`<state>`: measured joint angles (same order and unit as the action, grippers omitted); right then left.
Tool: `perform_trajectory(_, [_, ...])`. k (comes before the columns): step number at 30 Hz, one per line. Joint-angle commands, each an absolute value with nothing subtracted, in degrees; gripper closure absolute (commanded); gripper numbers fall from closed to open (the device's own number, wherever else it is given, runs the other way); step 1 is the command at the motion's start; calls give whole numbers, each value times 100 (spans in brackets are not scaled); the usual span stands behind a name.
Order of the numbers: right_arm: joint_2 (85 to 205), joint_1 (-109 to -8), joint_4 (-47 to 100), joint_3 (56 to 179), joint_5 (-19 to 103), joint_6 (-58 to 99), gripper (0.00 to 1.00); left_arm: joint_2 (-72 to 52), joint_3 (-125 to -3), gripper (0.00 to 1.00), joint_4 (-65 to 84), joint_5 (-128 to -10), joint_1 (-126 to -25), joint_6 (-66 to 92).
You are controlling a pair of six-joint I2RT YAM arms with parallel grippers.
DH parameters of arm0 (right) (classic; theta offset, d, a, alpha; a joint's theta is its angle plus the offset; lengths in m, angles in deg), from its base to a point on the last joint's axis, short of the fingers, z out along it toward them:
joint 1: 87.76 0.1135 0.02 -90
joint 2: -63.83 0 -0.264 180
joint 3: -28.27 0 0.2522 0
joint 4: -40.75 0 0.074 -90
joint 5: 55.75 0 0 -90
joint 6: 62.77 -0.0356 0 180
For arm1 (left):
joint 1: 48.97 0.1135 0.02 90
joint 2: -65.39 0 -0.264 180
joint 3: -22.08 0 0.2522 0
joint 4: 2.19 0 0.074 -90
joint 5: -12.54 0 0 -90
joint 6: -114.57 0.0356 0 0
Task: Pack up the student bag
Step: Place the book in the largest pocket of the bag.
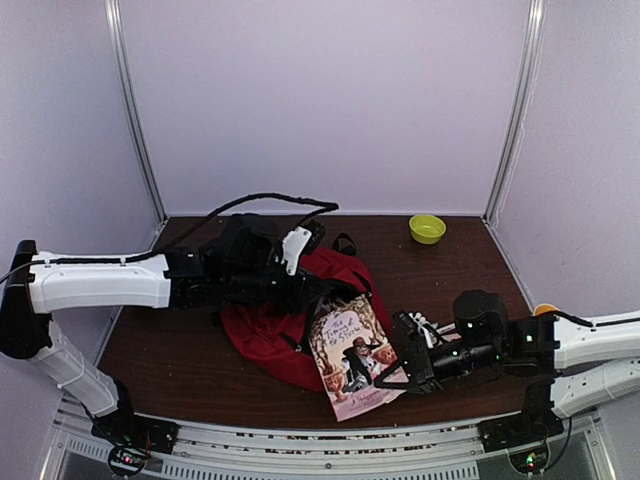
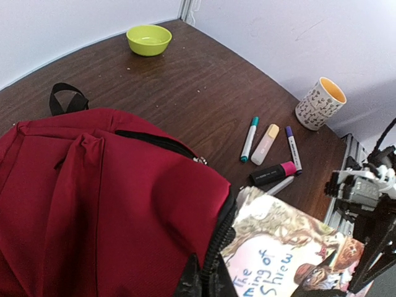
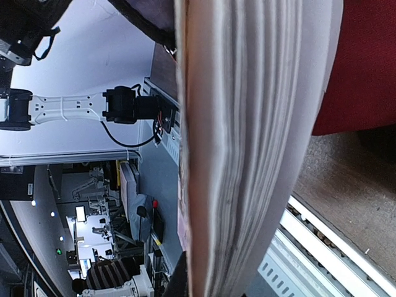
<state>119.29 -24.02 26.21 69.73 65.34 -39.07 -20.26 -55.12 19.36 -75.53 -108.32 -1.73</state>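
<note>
The dark-red student bag [image 1: 270, 325] lies at the table's middle; it fills the lower left of the left wrist view [image 2: 99, 204]. My left gripper [image 1: 318, 296] is shut on the bag's black zipper edge [image 2: 218, 247] and holds the opening up. My right gripper [image 1: 392, 378] is shut on an illustrated book [image 1: 352, 355], tilted, its top end at the bag's opening. The book's cover shows in the left wrist view [image 2: 291, 260], its page edges in the right wrist view [image 3: 260, 142].
Several markers and pens [image 2: 272, 151] lie on the table right of the bag. A patterned mug [image 2: 319, 103] stands at the right edge. A green bowl [image 1: 427, 228] sits at the back right. The bag's black loop [image 2: 67, 96] points to the back.
</note>
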Motion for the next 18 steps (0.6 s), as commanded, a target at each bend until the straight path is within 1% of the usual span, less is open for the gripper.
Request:
perform_trajectory(1, [12283, -2460, 3157, 7219, 7194, -3771, 100, -1752, -5417, 100, 1248, -7215, -10916, -5])
perform_trajectory(14, [13188, -3044, 3182, 7624, 7896, -3372, 100, -1538, -5329, 100, 1289, -7105, -11059, 128])
perform_trajectory(18, [13391, -3166, 3008, 7775, 7921, -3173, 100, -1518, -5286, 100, 1290, -7101, -11114, 116])
